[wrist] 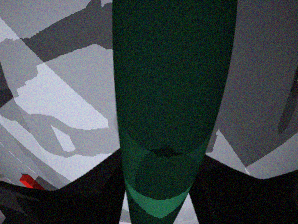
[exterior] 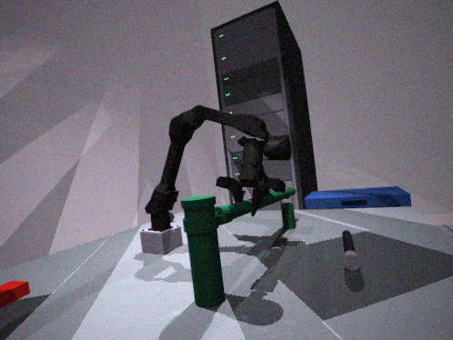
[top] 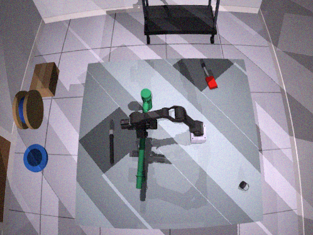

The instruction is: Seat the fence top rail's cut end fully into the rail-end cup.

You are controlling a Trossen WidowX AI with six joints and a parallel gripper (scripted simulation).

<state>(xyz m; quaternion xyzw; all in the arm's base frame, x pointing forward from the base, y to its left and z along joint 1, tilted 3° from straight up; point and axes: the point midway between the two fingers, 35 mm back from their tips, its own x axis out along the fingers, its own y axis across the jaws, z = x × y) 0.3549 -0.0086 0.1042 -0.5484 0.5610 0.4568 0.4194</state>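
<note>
The big green post [top: 146, 93] [exterior: 206, 268] stands upright, with its brace band [exterior: 200, 225] high up just below the post cap. The rail-end cup [exterior: 224, 215] hangs on the band, facing the rail. The green rail [top: 141, 160] [exterior: 275, 197] [wrist: 172, 75] runs from the cup to the loop cap on the small post [exterior: 288, 217]. The rail's near end appears at or in the cup's mouth; how deep it sits cannot be told. My gripper [top: 142, 132] [exterior: 247, 207] [wrist: 154, 152] is shut on the rail from above, with a finger on each side, nearer the big post.
A dark rod with a pale tip [top: 111, 144] [exterior: 348, 247] lies beside the rail, away from the arm's base [top: 198, 138] [exterior: 161, 239]. A red-headed brush [top: 211, 82] [exterior: 14, 292] and a small black ringed part [top: 243, 185] lie farther off.
</note>
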